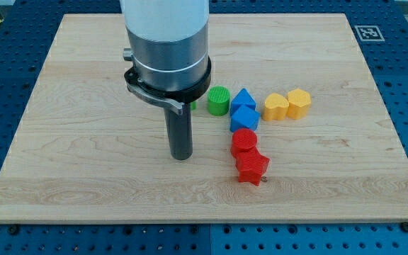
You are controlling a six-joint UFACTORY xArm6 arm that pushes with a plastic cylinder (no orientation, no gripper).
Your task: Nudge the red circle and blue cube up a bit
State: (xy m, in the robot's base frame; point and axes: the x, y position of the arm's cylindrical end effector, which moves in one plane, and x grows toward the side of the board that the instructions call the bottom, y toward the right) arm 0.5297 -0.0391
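Resting on the wooden board (62, 163) near its middle, my tip (182, 156) sits at the end of a straight dark rod and holds nothing, having no jaws to open or close; it touches no block. Toward the view's right of my tip, a little apart from it, lies the red circle (244, 139), with the red star (252, 168) pressed against it just below. Directly above the red circle, touching it, sits the blue cube (244, 117), and a second blue block (243, 98), wedge-like in shape, touches the cube from the view's top. Just left of that upper blue block stands the green cylinder (218, 100). Farther to the view's right, two yellow blocks sit side by side and touching: a yellow heart (275, 106) and a yellow hexagon-like block (299, 103).
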